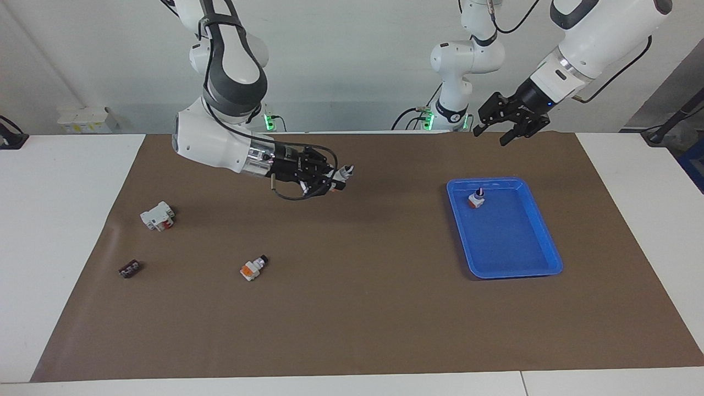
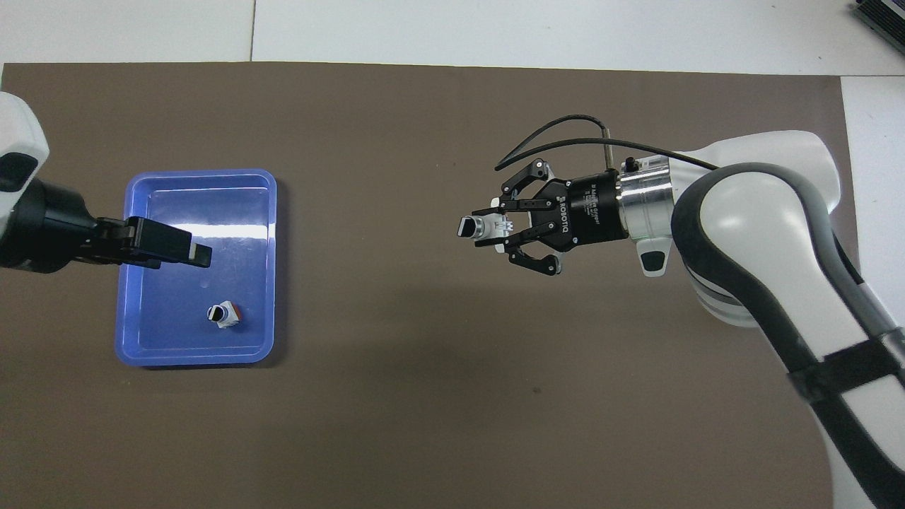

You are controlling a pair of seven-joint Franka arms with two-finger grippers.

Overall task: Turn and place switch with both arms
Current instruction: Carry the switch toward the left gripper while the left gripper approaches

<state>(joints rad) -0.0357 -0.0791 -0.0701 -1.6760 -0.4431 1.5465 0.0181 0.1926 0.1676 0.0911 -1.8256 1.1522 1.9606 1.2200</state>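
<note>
Facing view only: a second switch (image 1: 253, 268), a white block with red patch (image 1: 158, 216) and a small black piece (image 1: 129, 269) lie on the brown mat (image 1: 352, 319) toward the right arm's end of the bench (image 1: 60, 231), well apart from the right claw (image 1: 336, 177); the overhead view hides all three. The overhead view alone shows the left claw (image 2: 185, 249) over the blue tray (image 2: 127, 283).

Held switch (image 2: 479, 227): white body clamped between the right claw's fingers, black knob pointing out past the fingertips toward the tray's end, lying roughly level. It is up in the air over bare mat near mid-bench.

A third switch (image 1: 476, 199) stands in the tray, below the left claw, in the part nearest the robots.

Right arm: forearm stretched nearly level, claw sideways. Left arm: raised, claw angled down, fingers spread with nothing between them.
</note>
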